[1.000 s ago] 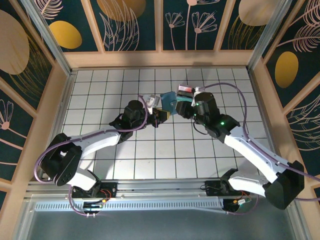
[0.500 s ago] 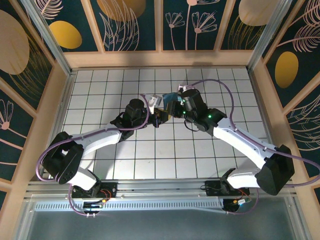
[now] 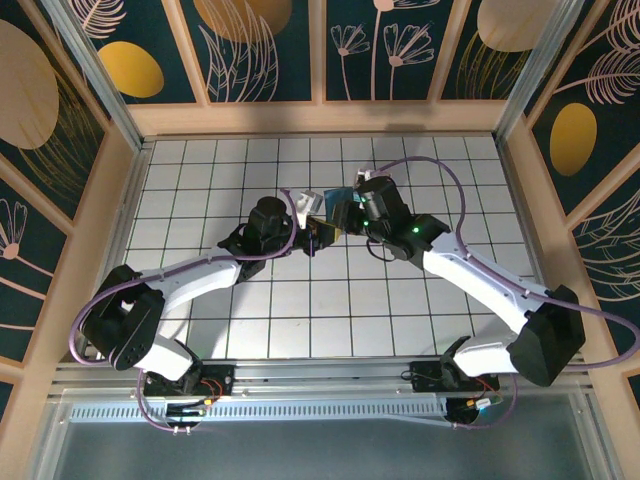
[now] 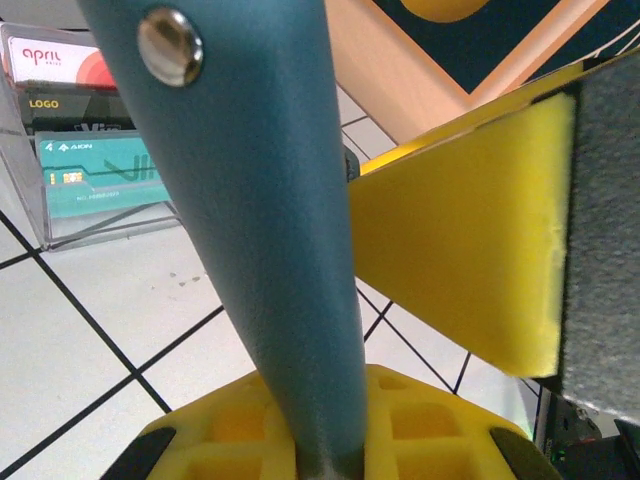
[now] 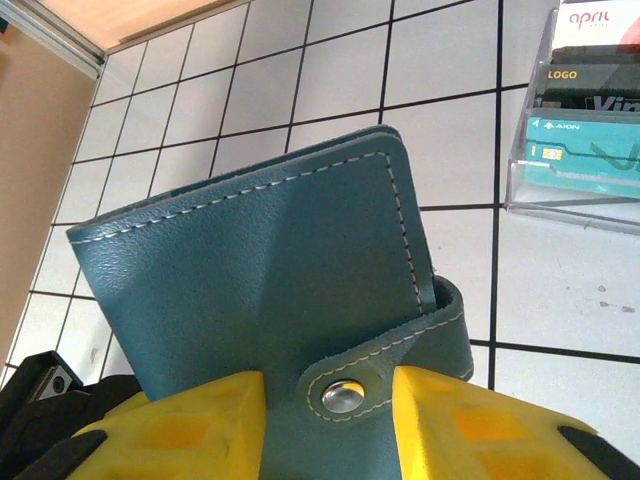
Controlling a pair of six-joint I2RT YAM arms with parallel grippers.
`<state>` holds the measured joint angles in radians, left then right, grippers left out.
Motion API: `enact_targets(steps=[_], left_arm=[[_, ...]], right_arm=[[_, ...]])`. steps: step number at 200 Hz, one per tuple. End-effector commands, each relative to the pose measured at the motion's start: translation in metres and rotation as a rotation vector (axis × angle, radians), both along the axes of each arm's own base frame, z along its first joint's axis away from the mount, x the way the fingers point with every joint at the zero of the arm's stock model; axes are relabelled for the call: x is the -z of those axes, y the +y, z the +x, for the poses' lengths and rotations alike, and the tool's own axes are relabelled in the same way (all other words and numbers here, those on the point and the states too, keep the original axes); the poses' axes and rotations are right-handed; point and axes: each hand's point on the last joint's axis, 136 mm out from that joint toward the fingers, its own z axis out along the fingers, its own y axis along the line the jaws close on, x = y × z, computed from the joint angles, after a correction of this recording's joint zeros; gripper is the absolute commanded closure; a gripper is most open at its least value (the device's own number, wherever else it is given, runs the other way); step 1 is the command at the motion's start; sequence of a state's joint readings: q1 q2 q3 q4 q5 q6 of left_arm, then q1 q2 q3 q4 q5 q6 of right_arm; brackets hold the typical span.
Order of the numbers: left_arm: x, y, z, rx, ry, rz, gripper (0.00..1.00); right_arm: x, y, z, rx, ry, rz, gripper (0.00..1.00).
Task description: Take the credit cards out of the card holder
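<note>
Right arm has swung in toward centre over the last second. Left gripper (image 3: 316, 234) clenched on card holder (image 5: 280, 270), held up mid-table. Right gripper (image 5: 330, 405) straddles its snapped strap, can't tell if gripping. Strap fastened, so credit cards probably inside; unsnapping likely next.

Bright, even light; fairly sharp wrist close-ups

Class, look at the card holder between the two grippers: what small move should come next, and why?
Probably close the right gripper on the strap it straddles and tug it off the snap. The card holder is snapped shut while the left gripper pinches its edge, so no card can come out yet.
</note>
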<state>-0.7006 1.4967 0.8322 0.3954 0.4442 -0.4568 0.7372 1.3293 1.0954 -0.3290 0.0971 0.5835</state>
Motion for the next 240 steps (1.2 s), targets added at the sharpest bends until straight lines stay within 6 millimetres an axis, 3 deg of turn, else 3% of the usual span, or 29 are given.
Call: enact_targets(steps=[1,55,99,132,169,216,240], left_arm=[[-0.046,-0.018,-0.024,0.159,-0.105,-0.122,1.00],[-0.052,-0.013,-0.027,0.147,-0.135,-0.122,1.00],[-0.055,-0.006,-0.012,0.050,-0.141,-0.114,1.00],[-0.045,-0.001,0.004,-0.041,-0.117,-0.062,1.00],[-0.035,-0.002,0.007,-0.047,-0.089,-0.040,1.00],[-0.029,0.000,0.008,-0.057,-0.088,-0.013,1.00],[-0.027,0.002,0.009,-0.057,-0.098,0.018,1.00]], right_arm=[[0.006,-0.012,0.016,0.105,-0.012,-0.046,0.62],[0.021,-0.033,0.019,0.187,0.003,-0.135,0.79],[0.023,-0.041,0.016,0.197,0.018,-0.145,0.96],[0.019,-0.038,0.011,0.165,0.015,-0.111,1.00],[0.007,-0.032,0.008,0.114,-0.012,-0.073,1.00],[-0.007,-0.045,0.005,0.087,-0.054,-0.072,0.72],[-0.024,-0.051,0.001,0.054,-0.110,-0.053,0.49]])
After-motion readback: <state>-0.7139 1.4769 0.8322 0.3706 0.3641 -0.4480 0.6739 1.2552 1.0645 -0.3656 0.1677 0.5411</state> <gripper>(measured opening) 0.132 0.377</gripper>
